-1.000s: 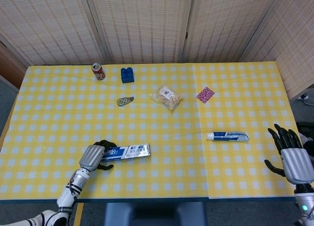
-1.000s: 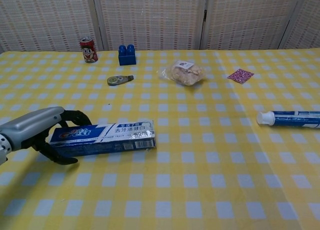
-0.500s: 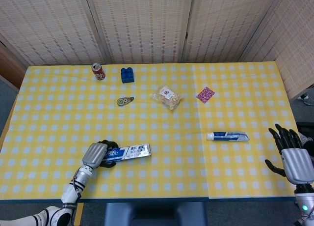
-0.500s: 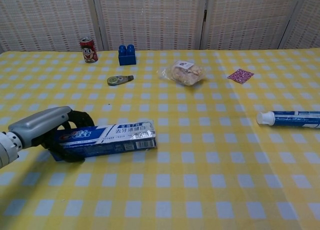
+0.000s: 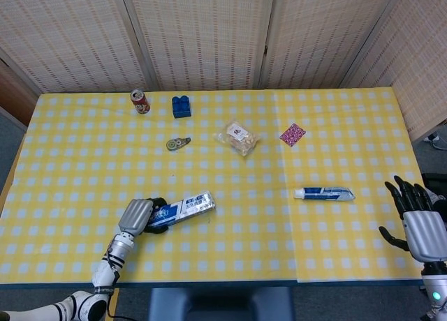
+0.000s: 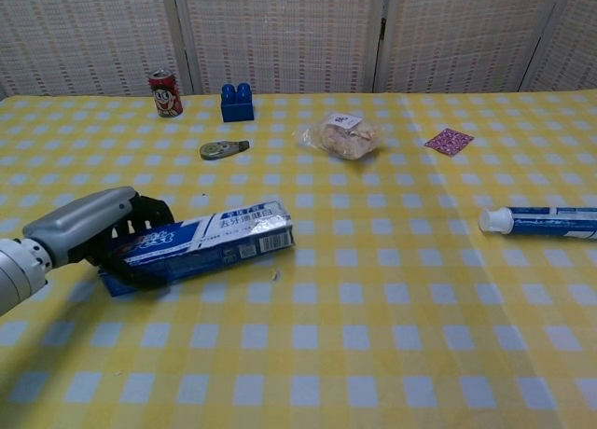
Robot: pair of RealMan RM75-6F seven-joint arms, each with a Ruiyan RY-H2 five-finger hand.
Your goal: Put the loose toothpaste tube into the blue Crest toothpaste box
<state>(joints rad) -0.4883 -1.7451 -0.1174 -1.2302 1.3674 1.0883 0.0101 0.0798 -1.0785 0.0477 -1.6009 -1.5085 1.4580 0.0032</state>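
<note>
The blue Crest toothpaste box (image 5: 180, 209) (image 6: 207, 245) lies near the table's front left, its right end angled away. My left hand (image 5: 138, 215) (image 6: 93, 229) grips the box's left end, fingers wrapped over it. The loose toothpaste tube (image 5: 323, 193) (image 6: 541, 222) rests flat on the cloth at the right, cap pointing left. My right hand (image 5: 417, 220) hovers at the table's right front corner, fingers spread, holding nothing, a hand's width right of the tube. The chest view does not show the right hand.
Along the back stand a red can (image 5: 140, 101) (image 6: 165, 92) and a blue toy brick (image 5: 181, 106) (image 6: 237, 103). A tape dispenser (image 5: 177, 144), a bagged snack (image 5: 238, 138) and a pink patterned square (image 5: 292, 134) lie mid-table. The yellow checked tablecloth (image 5: 230, 244) covers the table.
My left hand has closed further around the box's left end and turned it, so its right end now angles away. The tube and right hand barely moved.
</note>
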